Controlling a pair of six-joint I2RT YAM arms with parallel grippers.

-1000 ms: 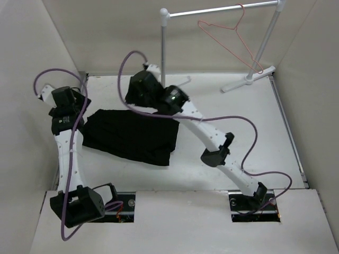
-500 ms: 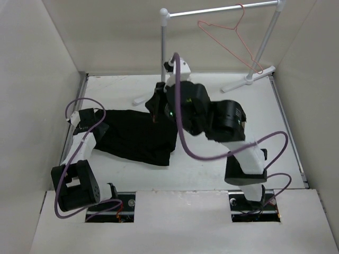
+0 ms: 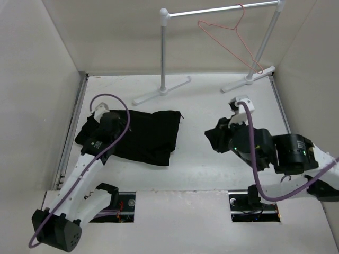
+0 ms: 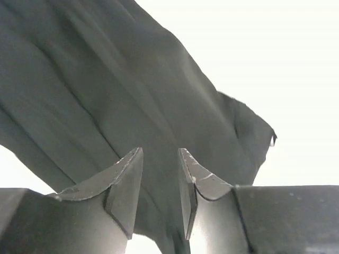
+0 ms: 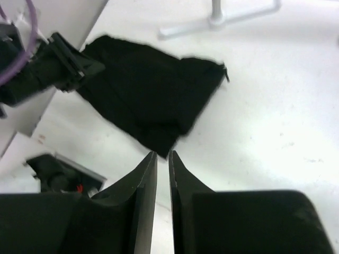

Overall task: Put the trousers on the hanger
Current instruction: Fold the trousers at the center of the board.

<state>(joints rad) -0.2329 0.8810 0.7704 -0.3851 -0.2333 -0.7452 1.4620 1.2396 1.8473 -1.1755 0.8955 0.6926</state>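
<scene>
The black trousers [image 3: 145, 136] lie folded and flat on the white table, left of centre. They also show in the left wrist view [image 4: 116, 90] and the right wrist view [image 5: 153, 98]. The pink-red wire hanger [image 3: 229, 33] hangs by its hook from the rail's top bar, far from both arms. My left gripper [image 3: 110, 126] is well above the left part of the trousers, its jaws [image 4: 160, 151] apart with fabric showing behind the gap. My right gripper [image 3: 213, 138] is above bare table right of the trousers, its fingers [image 5: 162, 153] almost together and empty.
The white-and-silver garment rail [image 3: 222, 10] stands at the back, with its left foot [image 3: 161, 91] just behind the trousers and its right foot [image 3: 248, 80] at the back right. White walls close in the table on the left, right and back.
My right arm has pulled back from over the trousers to the right side of the table. My left arm has swung round and come down to hover above the left part of the trousers.
</scene>
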